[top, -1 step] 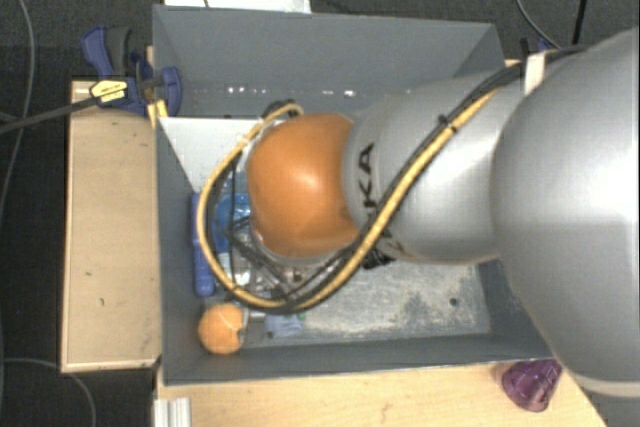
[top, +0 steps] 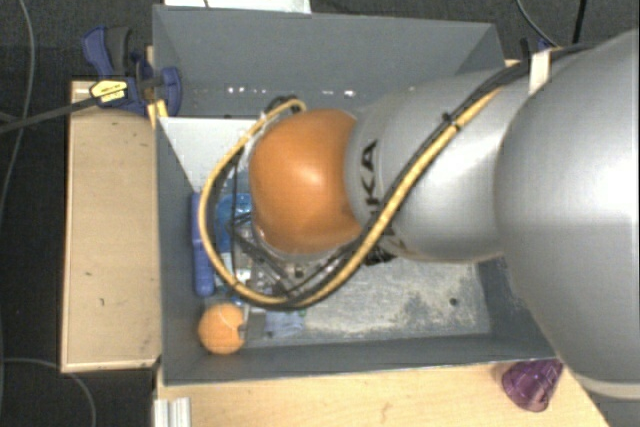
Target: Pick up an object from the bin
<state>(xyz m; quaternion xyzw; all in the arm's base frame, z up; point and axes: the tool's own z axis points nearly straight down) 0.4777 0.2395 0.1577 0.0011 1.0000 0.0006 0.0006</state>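
— Largest entries?
— Arm (top: 560, 195) reaching into grey bin (top: 330, 45), left side; end effector (top: 262, 265) hanging low, opening: cannot tell.
— Nearest contents?
— Blue pieces (top: 203, 260) lying just beside it; orange ball (top: 221, 328) sitting in near-left corner.

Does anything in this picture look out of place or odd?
Yes. A purple, translucent-looking lump lies outside the grey metal bin, past its lower right corner in the view. The small orange ball and the blue pieces lie inside, by the left wall, so the purple one looks stray.
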